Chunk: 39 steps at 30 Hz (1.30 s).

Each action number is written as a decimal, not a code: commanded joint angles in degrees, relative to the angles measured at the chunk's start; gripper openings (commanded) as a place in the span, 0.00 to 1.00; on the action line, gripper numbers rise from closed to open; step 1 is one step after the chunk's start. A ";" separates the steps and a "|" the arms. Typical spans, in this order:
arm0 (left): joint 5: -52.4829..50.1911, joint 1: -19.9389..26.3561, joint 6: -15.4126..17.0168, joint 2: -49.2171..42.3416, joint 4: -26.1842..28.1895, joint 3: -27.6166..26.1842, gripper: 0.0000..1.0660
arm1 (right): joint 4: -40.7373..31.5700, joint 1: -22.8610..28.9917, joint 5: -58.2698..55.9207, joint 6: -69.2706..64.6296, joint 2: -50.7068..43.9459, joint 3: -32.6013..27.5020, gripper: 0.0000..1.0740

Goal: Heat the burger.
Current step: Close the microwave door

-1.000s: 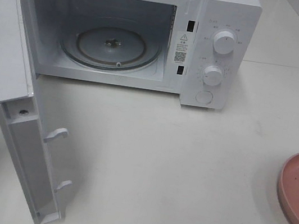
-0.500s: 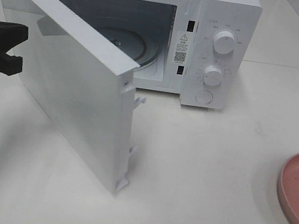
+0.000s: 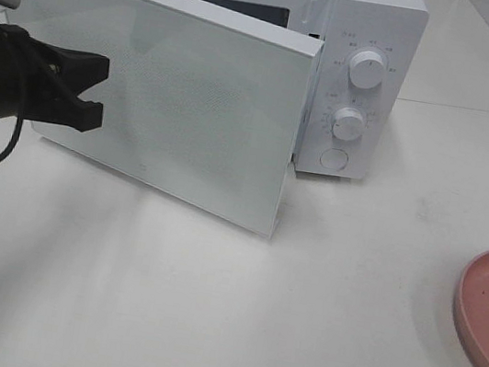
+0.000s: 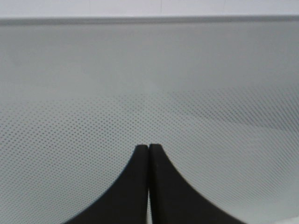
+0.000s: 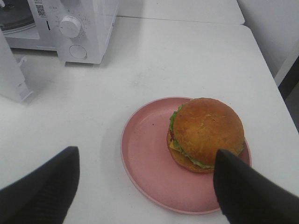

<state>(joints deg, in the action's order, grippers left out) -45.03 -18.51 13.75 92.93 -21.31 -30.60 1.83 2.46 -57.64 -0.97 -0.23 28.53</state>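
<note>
At the left of the exterior view, the left gripper had its fingers clenched together on nothing, their tips pressed flat against the dotted outer face of the microwave door. The door stood most of the way round toward the microwave, but its free edge was not yet seated against the control panel; a gap showed along the top, and the door hung at a slant across the opening. To the right of that edge sat the two knobs and the round button, none of them touched by anything.

Further right, on the bare counter, the pink plate lay at the frame's edge. In the right wrist view the burger sat on that plate, well apart from the microwave. The right gripper hung above it with its fingers spread wide and released, holding nothing.

Judged from this, the heating had barely begun in any useful sense: the door was being shut on what seemed an oven without the burger in it. The burger would have to be lifted, carried in, the door closed properly, and the timer set.
</note>
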 commanded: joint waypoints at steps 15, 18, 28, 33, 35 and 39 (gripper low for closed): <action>2.41 -8.48 -0.86 5.56 5.50 -9.00 0.00 | 0.11 -0.34 0.69 -0.06 -1.49 0.00 0.71; 3.44 -9.68 -1.55 6.25 7.33 -10.66 0.00 | 0.11 -0.34 0.69 -0.06 -1.49 0.00 0.71; 6.53 -11.80 -1.95 9.91 9.97 -16.50 0.00 | 0.11 -0.34 0.69 -0.17 -1.49 0.00 0.71; 8.42 -12.49 -1.89 11.80 10.14 -20.28 0.00 | 0.11 -0.34 0.69 -0.23 -1.49 0.00 0.71; 8.42 -13.12 -1.95 13.12 10.43 -21.94 0.00 | 0.11 -0.34 0.69 -0.23 -1.49 0.00 0.71; 8.59 -13.81 -1.89 15.13 10.71 -24.01 0.00 | 0.11 -0.34 0.69 -0.23 -1.49 0.00 0.71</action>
<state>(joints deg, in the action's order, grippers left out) -36.33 -31.74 11.80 107.60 -11.12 -53.51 1.83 2.46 -57.64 -1.38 -0.23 28.53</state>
